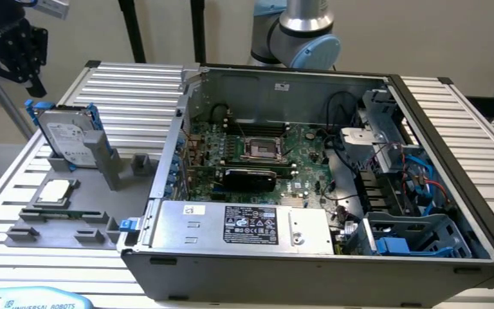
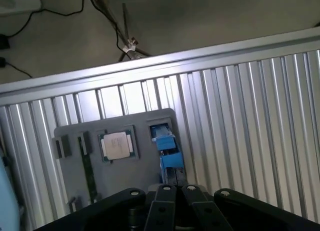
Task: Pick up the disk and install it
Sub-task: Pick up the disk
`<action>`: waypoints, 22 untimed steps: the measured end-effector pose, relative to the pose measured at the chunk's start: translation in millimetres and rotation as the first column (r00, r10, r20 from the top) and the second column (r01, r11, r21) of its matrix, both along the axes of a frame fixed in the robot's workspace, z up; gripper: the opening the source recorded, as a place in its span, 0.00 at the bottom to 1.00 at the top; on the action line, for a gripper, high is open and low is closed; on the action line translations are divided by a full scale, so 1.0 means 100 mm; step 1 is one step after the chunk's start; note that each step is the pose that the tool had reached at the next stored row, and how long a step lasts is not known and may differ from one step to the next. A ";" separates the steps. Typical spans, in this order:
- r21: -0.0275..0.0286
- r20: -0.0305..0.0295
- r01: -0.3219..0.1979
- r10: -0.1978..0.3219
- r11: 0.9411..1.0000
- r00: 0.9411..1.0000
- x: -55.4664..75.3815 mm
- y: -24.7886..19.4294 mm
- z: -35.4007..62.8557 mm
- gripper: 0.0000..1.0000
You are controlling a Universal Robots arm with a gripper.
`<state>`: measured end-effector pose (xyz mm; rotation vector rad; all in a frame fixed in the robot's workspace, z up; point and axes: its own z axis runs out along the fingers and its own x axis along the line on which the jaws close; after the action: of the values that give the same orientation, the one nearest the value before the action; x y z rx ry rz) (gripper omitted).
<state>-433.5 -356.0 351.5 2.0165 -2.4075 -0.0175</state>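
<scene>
The disk (image 1: 65, 136) stands on edge in a slot of the grey fixture (image 1: 67, 212) at the exterior view's left. Its silver-grey body sits in a blue carrier frame, leaning slightly. My gripper (image 1: 33, 80) hangs above and a little behind it, well apart from it. In the wrist view the disk (image 2: 167, 146) shows from above as a narrow blue edge beside the square processor chip (image 2: 117, 145). There, my gripper (image 2: 176, 188) has its black fingers together, shut on nothing.
The open computer case (image 1: 333, 161) sits in the middle of the ribbed aluminium table (image 1: 136, 90), with motherboard (image 1: 256, 151), grey power supply (image 1: 242, 225) and a blue-grey drive cage (image 1: 419, 235) at its near right corner. Cables (image 2: 115, 31) trail on the floor beyond the table edge.
</scene>
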 end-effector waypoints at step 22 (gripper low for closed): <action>0.000 0.000 -0.126 0.126 0.992 0.992 0.00 0.042 -0.013 0.36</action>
<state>-433.5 -351.8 350.2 2.1638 -2.2748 -0.0170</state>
